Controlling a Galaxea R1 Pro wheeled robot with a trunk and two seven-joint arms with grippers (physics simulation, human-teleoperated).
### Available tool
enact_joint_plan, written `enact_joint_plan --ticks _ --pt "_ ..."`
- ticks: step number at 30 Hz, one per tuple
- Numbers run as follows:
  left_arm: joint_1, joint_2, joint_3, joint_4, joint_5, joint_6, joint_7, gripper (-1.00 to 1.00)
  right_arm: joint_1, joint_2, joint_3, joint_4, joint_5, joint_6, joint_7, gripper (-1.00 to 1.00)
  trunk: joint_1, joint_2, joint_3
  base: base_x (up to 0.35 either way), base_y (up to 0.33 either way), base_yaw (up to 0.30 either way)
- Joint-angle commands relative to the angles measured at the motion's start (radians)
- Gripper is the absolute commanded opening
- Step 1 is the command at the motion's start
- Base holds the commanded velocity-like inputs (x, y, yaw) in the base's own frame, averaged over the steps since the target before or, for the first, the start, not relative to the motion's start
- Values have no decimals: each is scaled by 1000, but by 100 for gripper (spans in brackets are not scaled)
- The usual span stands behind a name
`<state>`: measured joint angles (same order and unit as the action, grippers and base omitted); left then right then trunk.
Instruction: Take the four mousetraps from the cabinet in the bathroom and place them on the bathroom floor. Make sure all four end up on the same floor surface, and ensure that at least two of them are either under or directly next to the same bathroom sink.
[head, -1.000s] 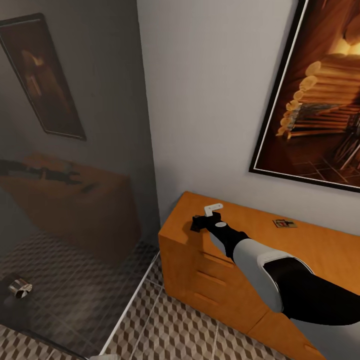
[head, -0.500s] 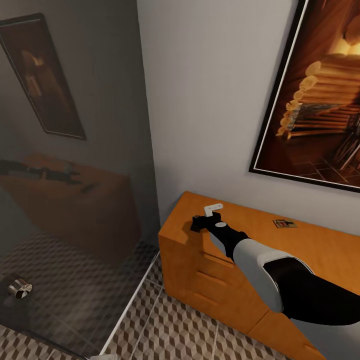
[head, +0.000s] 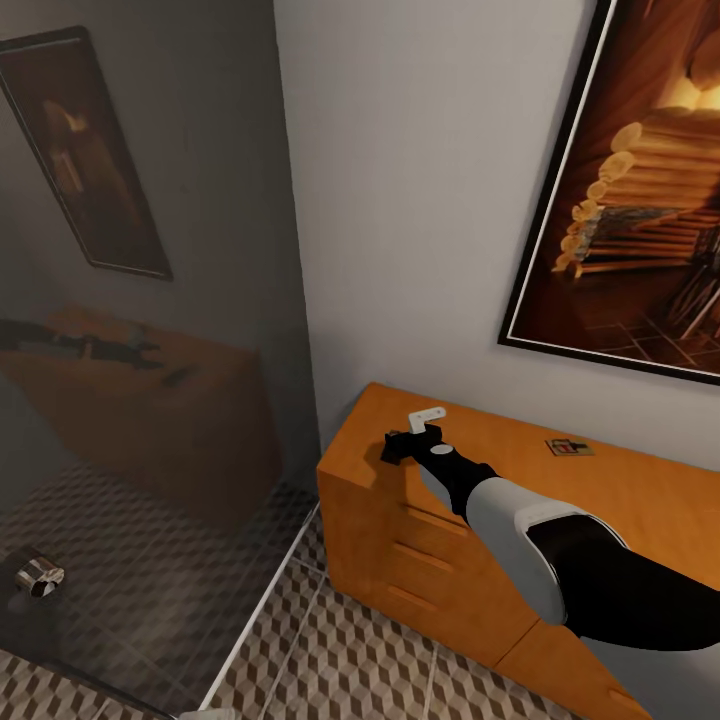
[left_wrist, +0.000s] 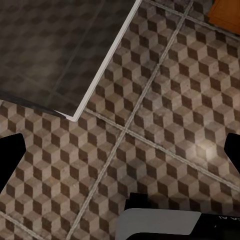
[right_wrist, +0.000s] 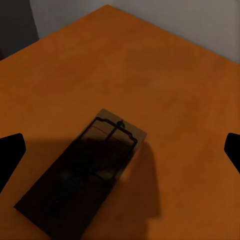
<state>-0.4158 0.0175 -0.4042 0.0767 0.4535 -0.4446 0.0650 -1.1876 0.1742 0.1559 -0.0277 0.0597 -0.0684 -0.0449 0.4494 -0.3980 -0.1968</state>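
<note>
Nothing is moving since a second ago: we are holding our right gripper (head: 400, 443) over the cabinet (head: 640, 500), fingers apart above one mousetrap (right_wrist: 85, 172). Another mousetrap (head: 569, 447) is lying farther along. Our left gripper (left_wrist: 120, 160), fingers apart, is facing the bathroom floor (left_wrist: 165, 100).

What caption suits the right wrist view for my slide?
Open right claw hovers above a mousetrap lying flat on the orange cabinet top.

Dim, soft renders; heavy shadow over mousetrap (right_wrist: 85, 175)
</note>
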Motion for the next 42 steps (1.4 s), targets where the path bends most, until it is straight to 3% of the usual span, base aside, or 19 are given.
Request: enact_joint_plan --ticks 1,16,28,42 --pt "-1 -1 -8 3 4 -5 2 100 -1 0 4 2 6 -2 -5 100 1 -2 -2 0 0 0" --pt "-1 -1 -8 3 4 -5 3 100 -1 0 3 3 6 7 -3 100 1 -2 -2 0 0 0" --pt "-1 -1 -8 3 4 -5 3 100 -1 0 2 2 6 3 145 100 1 -2 -2 0 0 5" --pt "-1 -1 -8 3 4 -5 3 100 -1 0 2 2 8 1 151 100 1 -2 -5 0 0 113"
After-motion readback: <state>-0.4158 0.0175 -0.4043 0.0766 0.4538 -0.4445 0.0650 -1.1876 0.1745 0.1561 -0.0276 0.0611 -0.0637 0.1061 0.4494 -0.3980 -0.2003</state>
